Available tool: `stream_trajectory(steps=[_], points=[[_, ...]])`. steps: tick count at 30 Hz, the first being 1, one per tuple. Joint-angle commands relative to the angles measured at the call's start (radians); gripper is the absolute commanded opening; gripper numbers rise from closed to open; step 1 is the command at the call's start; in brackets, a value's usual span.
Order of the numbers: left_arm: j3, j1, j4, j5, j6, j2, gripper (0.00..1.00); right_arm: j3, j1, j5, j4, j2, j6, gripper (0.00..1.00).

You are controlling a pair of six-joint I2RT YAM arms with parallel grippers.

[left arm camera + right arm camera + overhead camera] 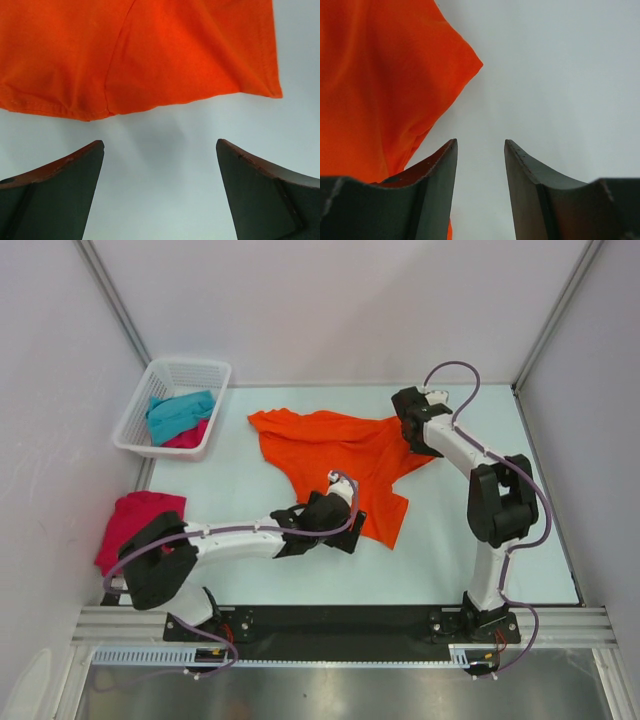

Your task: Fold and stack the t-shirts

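The orange t-shirt (330, 445) lies rumpled and unfolded on the table (440, 545), towards the far edge and roughly mid-width. One sleeve reaches towards the far right, and the lower hem trails towards the near side.

The left gripper (348, 520) sits low over the table at the near hem of the orange shirt. In the left wrist view its jaws are spread wide (160, 145), with only bare table between them. The hem (150, 50) lies just ahead of the fingertips, not touching them. It is released and grasps nothing.

The right gripper (418, 440) is at the shirt's far right side. In the right wrist view its jaws are parted (480, 142) with bare table in the gap. The orange cloth (370, 75) lies beside and partly under the left-hand finger, not between the two. It grasps nothing.

A white basket (135, 410) stands in the far left corner. It holds a teal t-shirt (180, 412) and a pink t-shirt (190, 435) bunched together, the pink one on the near side.

A second pink t-shirt (140, 515) lies folded at the left edge, beside the left arm's elbow and well apart from the orange one.

None of the other three shirts is folded or stacked.
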Motion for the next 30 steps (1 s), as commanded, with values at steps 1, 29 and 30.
stream_trajectory(steps=[1,29,30], points=[[-0.019,-0.011,0.208,-0.023,0.024,0.067,1.00,0.007,-0.003,0.016,-0.004,-0.075,0.010,0.48],[0.017,-0.037,0.412,0.086,-0.117,0.364,0.86,-0.034,-0.015,0.065,-0.037,-0.126,-0.020,0.48],[0.024,-0.037,0.408,0.098,-0.117,0.366,0.77,-0.036,-0.018,0.065,-0.037,-0.128,-0.020,0.48]])
